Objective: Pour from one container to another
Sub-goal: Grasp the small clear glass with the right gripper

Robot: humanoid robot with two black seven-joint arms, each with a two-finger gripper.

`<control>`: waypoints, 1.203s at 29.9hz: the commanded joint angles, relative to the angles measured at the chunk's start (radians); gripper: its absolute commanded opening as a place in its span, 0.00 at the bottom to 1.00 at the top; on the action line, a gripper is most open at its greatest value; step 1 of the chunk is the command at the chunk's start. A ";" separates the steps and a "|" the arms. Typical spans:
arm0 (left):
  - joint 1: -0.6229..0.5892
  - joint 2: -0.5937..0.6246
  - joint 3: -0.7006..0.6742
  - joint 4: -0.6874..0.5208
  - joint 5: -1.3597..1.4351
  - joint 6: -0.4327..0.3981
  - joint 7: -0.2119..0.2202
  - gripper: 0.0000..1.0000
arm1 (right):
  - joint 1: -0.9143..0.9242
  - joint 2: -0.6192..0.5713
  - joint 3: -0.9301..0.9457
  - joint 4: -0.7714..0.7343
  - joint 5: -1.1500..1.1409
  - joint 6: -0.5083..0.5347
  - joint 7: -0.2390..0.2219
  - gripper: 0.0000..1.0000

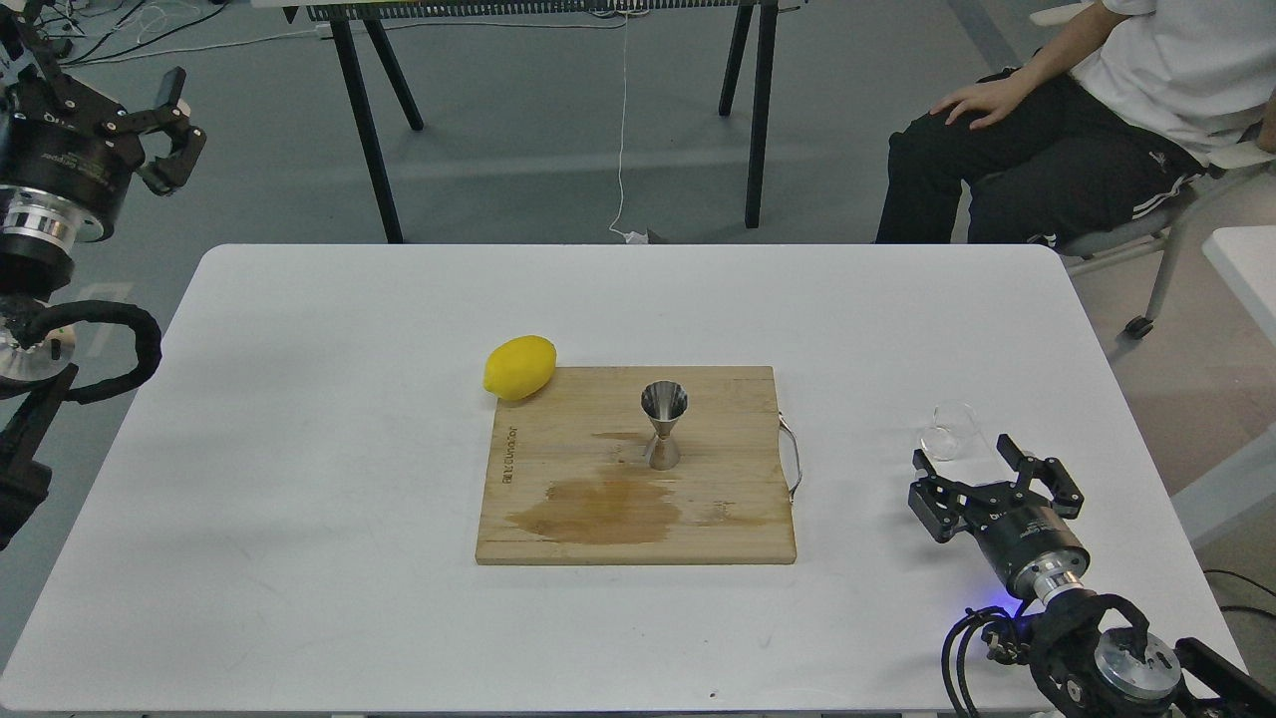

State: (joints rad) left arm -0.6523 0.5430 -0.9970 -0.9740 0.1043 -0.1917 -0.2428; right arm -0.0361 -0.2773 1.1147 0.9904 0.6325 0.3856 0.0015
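Reach step: right end effector (969, 467), fingers spread, just below glass cup (948, 431), lower right. Next: close on it, carry to jigger (663, 425) mid-frame. Left end effector (177, 130) open, idle.

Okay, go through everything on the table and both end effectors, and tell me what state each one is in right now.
Glass cup: upright on the table, ungrasped; contents cannot be told.
Jigger: upright on the cutting board, untouched.
Cutting board: flat on the table, with a dark wet-looking stain near its front.
Lemon: whole, resting at the board's far left corner.
Right end effector: open, just in front of the cup.
Left end effector: open, raised off to the left, empty.
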 commanded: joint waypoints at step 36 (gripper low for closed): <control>0.016 0.009 0.000 0.001 0.001 0.002 -0.004 1.00 | 0.217 0.098 0.033 -0.263 -0.008 -0.111 -0.035 0.82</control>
State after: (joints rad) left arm -0.6366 0.5502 -0.9971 -0.9738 0.1059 -0.1902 -0.2470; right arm 0.1713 -0.1826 1.1433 0.7427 0.6244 0.2736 -0.0297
